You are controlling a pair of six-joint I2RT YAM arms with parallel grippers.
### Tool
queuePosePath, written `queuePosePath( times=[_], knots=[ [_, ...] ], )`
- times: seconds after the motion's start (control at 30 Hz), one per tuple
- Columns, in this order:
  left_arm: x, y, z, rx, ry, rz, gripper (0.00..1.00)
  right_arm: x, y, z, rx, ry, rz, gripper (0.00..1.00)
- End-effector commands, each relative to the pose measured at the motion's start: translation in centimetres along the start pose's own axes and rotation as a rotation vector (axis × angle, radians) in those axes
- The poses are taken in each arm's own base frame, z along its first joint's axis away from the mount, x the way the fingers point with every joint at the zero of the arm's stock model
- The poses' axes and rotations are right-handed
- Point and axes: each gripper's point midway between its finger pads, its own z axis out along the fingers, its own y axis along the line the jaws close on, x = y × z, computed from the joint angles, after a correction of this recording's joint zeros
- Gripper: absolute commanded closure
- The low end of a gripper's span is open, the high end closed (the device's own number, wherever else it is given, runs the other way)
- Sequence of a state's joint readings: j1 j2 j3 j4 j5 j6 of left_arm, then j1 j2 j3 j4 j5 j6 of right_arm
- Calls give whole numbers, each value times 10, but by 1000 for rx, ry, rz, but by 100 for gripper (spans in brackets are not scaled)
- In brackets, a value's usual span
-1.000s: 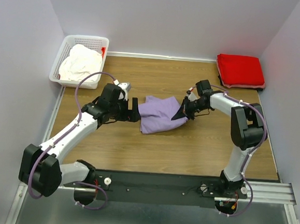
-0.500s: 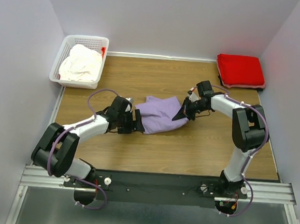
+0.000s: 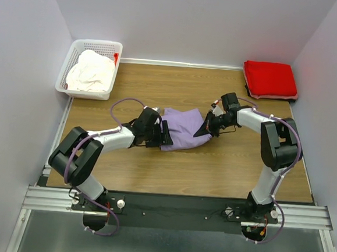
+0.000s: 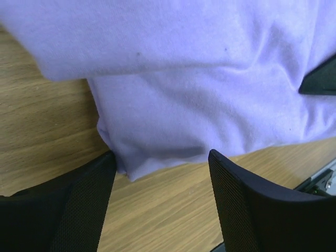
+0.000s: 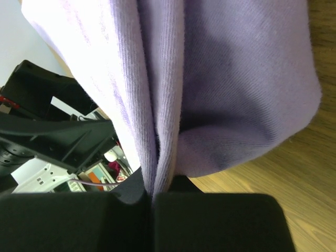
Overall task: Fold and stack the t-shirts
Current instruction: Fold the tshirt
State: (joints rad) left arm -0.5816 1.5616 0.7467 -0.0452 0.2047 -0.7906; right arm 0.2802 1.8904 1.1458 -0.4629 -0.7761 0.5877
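Observation:
The lavender-purple t-shirt lies bunched in the middle of the wooden table. My right gripper is shut on its right edge, the cloth pinched between the jaws. My left gripper is open at the shirt's left lower corner, one finger on each side of it, holding nothing. The folded bright red t-shirt lies at the back right corner. The cream-white t-shirt is crumpled in the white basket at the back left.
Grey walls close in the table on three sides. A black rail with the arm bases runs along the near edge. The left arm lies low across the table's left half.
My left arm has swung right and down toward the purple shirt, bringing its open gripper to the shirt's left corner. The right gripper has kept its hold and place.

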Motion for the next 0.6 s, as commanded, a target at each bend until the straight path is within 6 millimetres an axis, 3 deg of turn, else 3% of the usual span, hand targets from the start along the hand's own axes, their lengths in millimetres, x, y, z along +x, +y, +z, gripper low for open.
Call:
queuePosePath(
  times=[0.0, 0.1, 0.2, 0.23, 0.4, 0.57],
  knots=[
    [22, 49, 8, -217, 33, -10, 27, 1, 2, -2, -3, -23, -14, 100],
    [31, 51, 11, -224, 57, 1, 37, 3, -2, 0, 3, -19, -4, 100],
    [41, 47, 16, -217, 90, 20, 58, 3, -3, 1, 0, -20, 0, 99],
    [44, 46, 17, -220, 98, 29, 60, 2, -3, 1, 0, -23, -1, 100],
    [35, 43, 15, -228, 74, 41, 100, -1, 0, 0, -3, -32, -5, 100],
    [13, 35, 8, -246, 33, 79, 100, -12, 8, -1, -10, -51, -21, 100]
  ],
)
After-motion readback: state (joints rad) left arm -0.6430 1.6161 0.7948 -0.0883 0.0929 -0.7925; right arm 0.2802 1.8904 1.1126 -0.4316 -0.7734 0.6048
